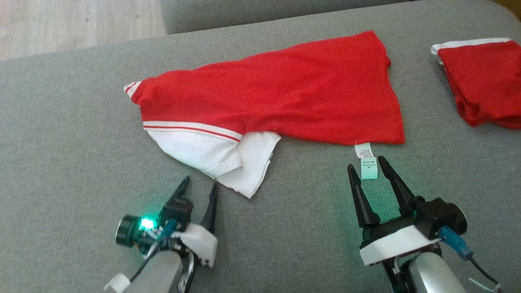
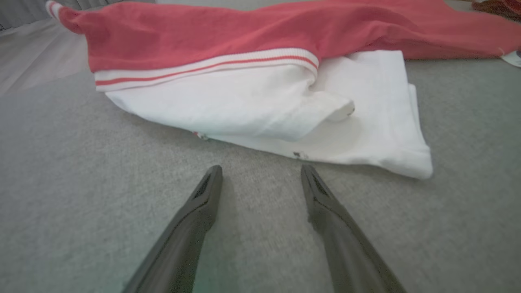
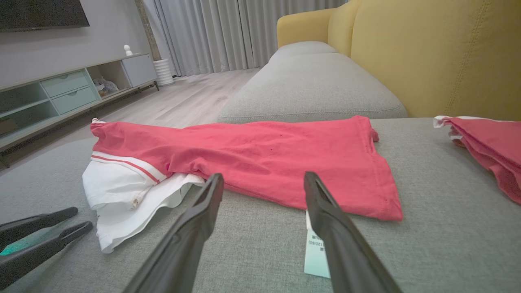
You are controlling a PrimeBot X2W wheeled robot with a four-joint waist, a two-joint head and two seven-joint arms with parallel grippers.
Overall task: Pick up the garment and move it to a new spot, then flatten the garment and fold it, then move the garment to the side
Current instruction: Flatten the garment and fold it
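1. Grey cushion (image 1: 61, 162) is seen under everything, and a bit of wood floor (image 1: 61, 24) gets caught at the top left of the head view.
2. Left claw (image 1: 200, 182) is moving at the lower left. Its fingers are spread apart and nothing is held. The tips are aimed at the white cloth (image 1: 195, 150), and in the left wrist view a strip of bare cushion is left between them, so nothing is touched.
3. Shirt (image 1: 285, 89) is laid across the middle of the cushion, with the red body stretched left to right. A striped tip is poked out at its far left, and the white cloth is bunched along its lower left edge, partly tucked under the red.
4. Tag (image 1: 368, 165) is found hanging off the lower right hem, flat on the cushion.
5. Right claw (image 1: 366, 163) is set at the lower right, with the jaws wide and nothing gripped. In the head view the tag is framed between its fingertips; whether it's touched can't be told.
6. Second red piece (image 1: 484, 81) with white trim is folded at the far right, well apart from the shirt.
7. Yellow backrest (image 3: 439, 53) is seen behind it in the right wrist view.
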